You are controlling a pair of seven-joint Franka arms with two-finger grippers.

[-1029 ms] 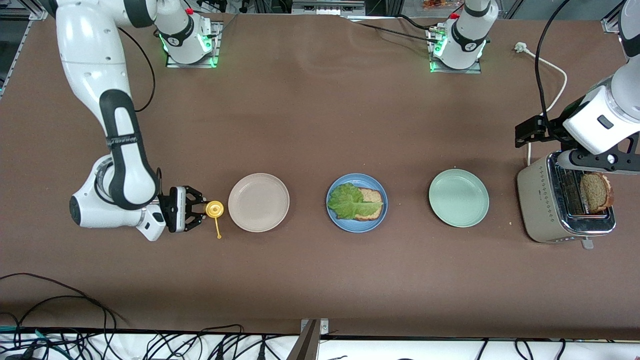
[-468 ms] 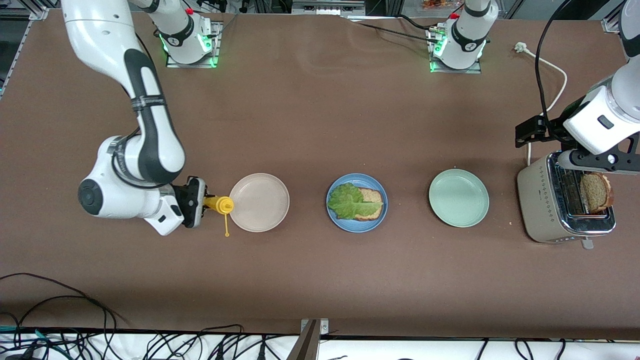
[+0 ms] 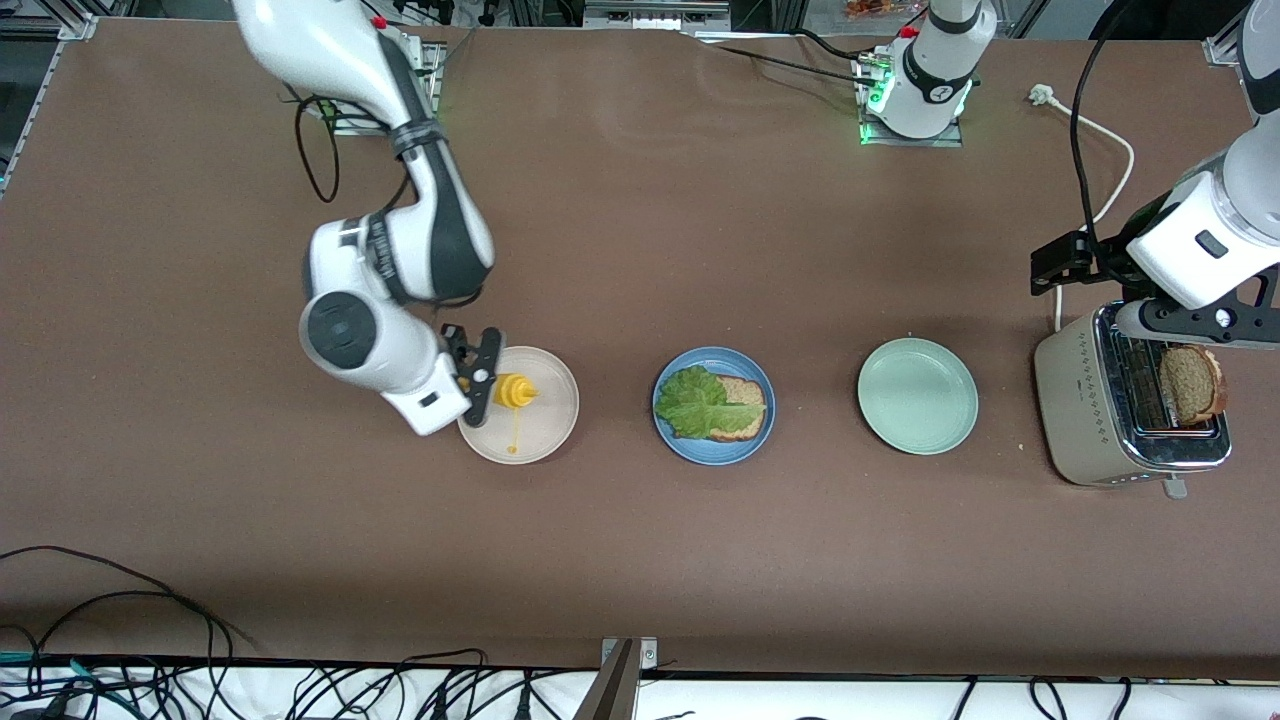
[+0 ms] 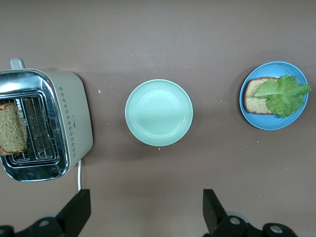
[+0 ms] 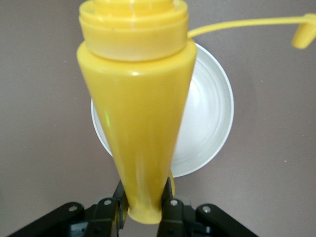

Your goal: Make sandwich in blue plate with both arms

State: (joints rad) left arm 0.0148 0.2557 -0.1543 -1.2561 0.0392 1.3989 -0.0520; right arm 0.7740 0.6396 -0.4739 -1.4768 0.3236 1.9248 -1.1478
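Sandwich parts sit on the blue plate (image 3: 713,405) at the middle of the table: one slice of brown bread (image 3: 738,406) lies flat with a ruffled lettuce leaf (image 3: 695,402) spread over the half toward the right arm's end, the leaf reaching the plate's rim. No second slice covers it.

Toward the left arm's end, well apart from the blue plate, a pale green plate (image 3: 917,395) holds nothing. Further along stands a beige toaster (image 3: 1095,410) with chrome top; a second slice of bread (image 3: 1193,383) stands upright in one slot, and the other slot shows only bare wire grid. A white cable (image 3: 1105,135) runs from the toaster to a plug lying on the table.

The left gripper (image 4: 145,210) hangs in the air by the toaster, its camera looking down on the toaster and both plates; its two fingers are spread wide with nothing between them.

Toward the right arm's end, a beige plate (image 3: 545,425) lies near the blue one, with nothing resting on it. The right gripper (image 5: 143,205) is over this plate's edge, its fingers clamped on the base of a yellow squeeze bottle (image 3: 514,391). The bottle is held tipped on its side above the plate, its open cap (image 5: 302,37) dangling on a thin strap.
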